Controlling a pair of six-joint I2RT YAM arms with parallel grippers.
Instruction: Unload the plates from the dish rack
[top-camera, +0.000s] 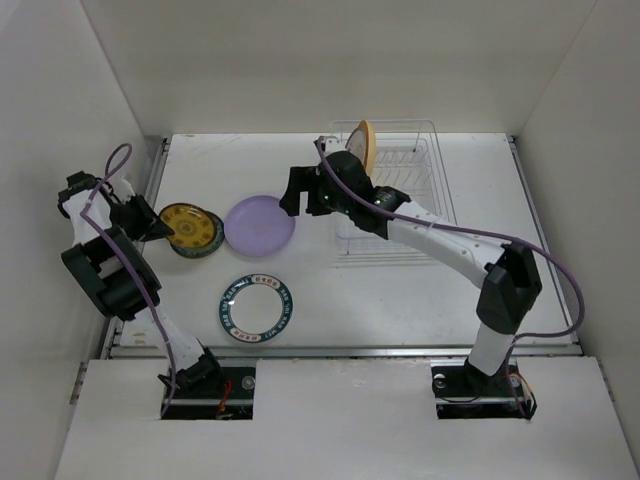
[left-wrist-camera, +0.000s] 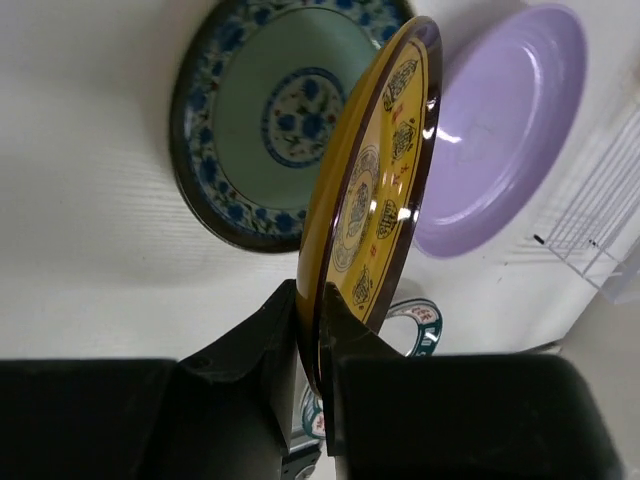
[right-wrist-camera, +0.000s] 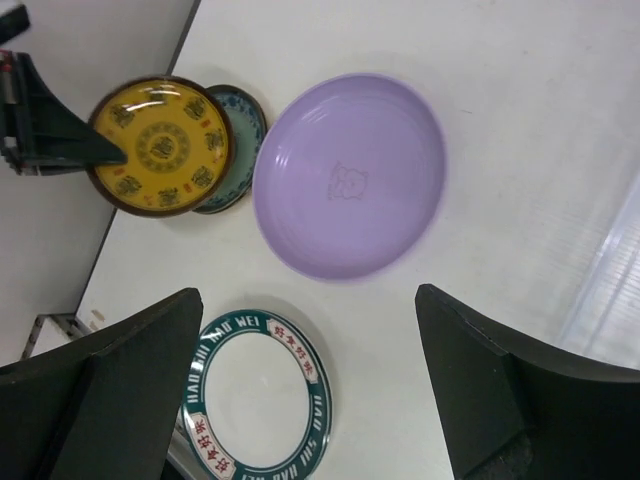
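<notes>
**A:** What could go wrong from here?

**B:** The left hand (left-wrist-camera: 310, 315) is clamped on the rim of the yellow plate (left-wrist-camera: 375, 190), far to the left of the dish rack (top-camera: 405, 185). It holds the plate tilted over the blue-patterned plate (left-wrist-camera: 265, 110). The grip is only on the edge, so I judge the plate could swing or slip. Let go at that tilt, it would clatter onto the blue one and might chip it or slide off.

**A:** And the other side?

**B:** The right hand (right-wrist-camera: 310, 300) is spread wide and carries nothing, above the lavender plate (right-wrist-camera: 350, 175) just left of the rack. Its arm lies across the rack's left end. A careless swing there could knock the orange plate (top-camera: 367, 145) standing upright at the rack's far-left corner.

**A:** The count?

**B:** Four plates are out of the rack: yellow, blue-patterned, lavender, and the teal-rimmed plate (top-camera: 257, 307), which lies on the counter (top-camera: 420, 290) left of the rack, towards the arm bases. I see one plate in the rack, but the arm hides part of it, so there may be more. One rack, two hands.
</notes>
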